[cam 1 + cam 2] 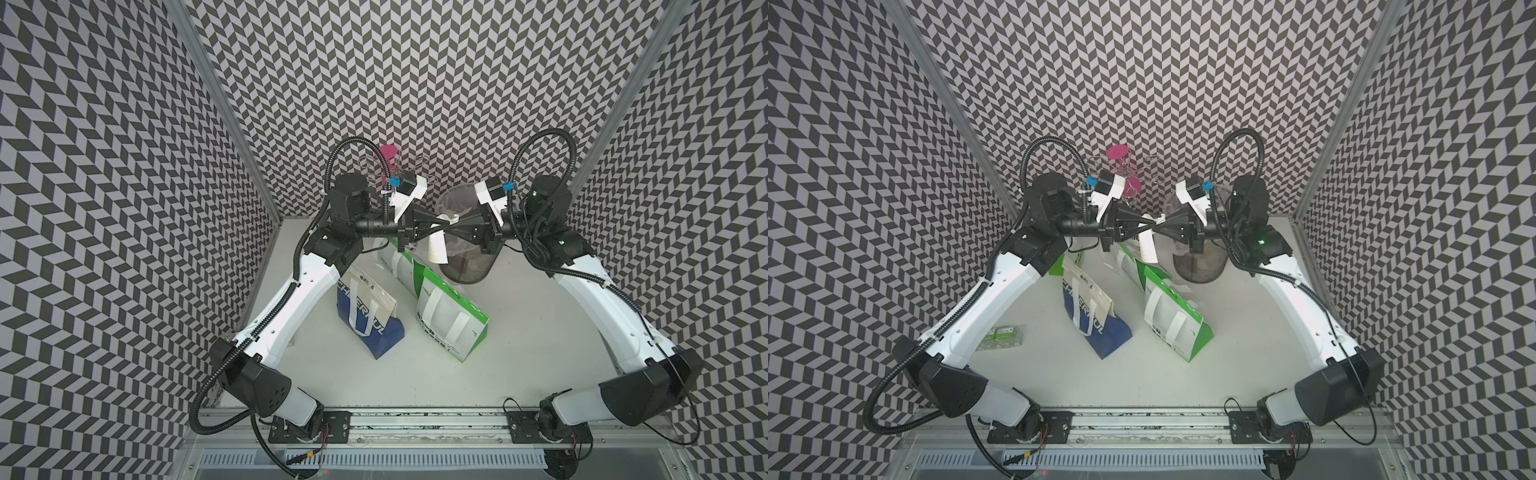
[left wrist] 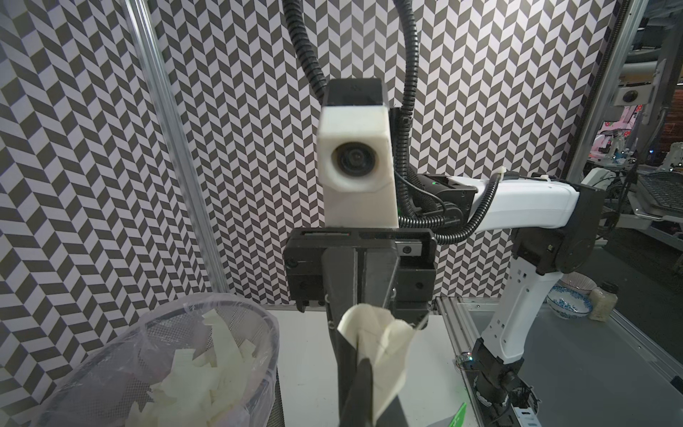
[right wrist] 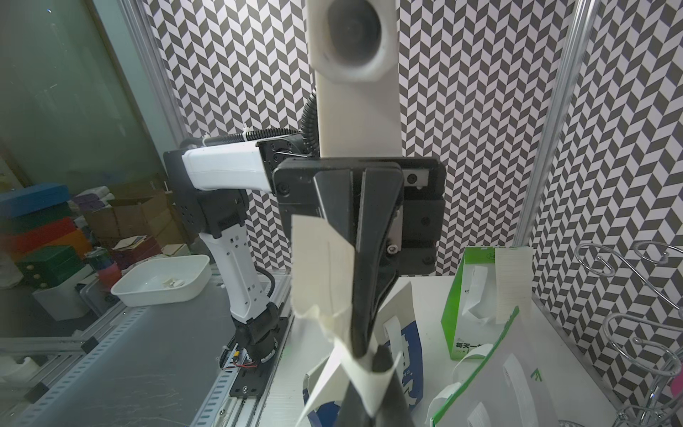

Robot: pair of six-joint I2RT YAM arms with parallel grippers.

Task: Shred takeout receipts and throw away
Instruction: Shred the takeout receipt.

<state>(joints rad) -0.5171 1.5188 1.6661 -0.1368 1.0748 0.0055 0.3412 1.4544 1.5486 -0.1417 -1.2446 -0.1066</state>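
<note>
Chevron-patterned walls (image 1: 415,83) box in a white surface (image 1: 519,353). Toward its left a blue-and-cream bag (image 1: 365,316) stands upright, with a green-and-white bag (image 1: 451,316) just beside it on the right.

Above them the left tool (image 1: 444,226) reaches across, its jaws pressed together on a cream receipt (image 1: 437,246). Most of the slip hangs creased below the grip. Meeting it tip to tip is the right tool (image 1: 458,226), likewise clamped tight on the same receipt, so the two grips almost touch.

Just right of that meeting point stands the mesh bin (image 1: 465,270), lined with clear plastic and already holding torn pieces (image 2: 207,369). The right wrist view shows another lined slip (image 3: 512,281) hanging on an upright green bag (image 3: 449,314), untouched.

The step in hand looks like the tear itself. Pulling straight apart would only stretch the paper, so the tools should probably shear it: one rolling or lifting away while the other drops, to start a rip at the edge between the close-set tips. Both grips need to stay firm, since thin paper slides out easily. The hanging length seems to sit at or outside the bin's rim, so both halves are best carried over the opening before either tool lets go.
</note>
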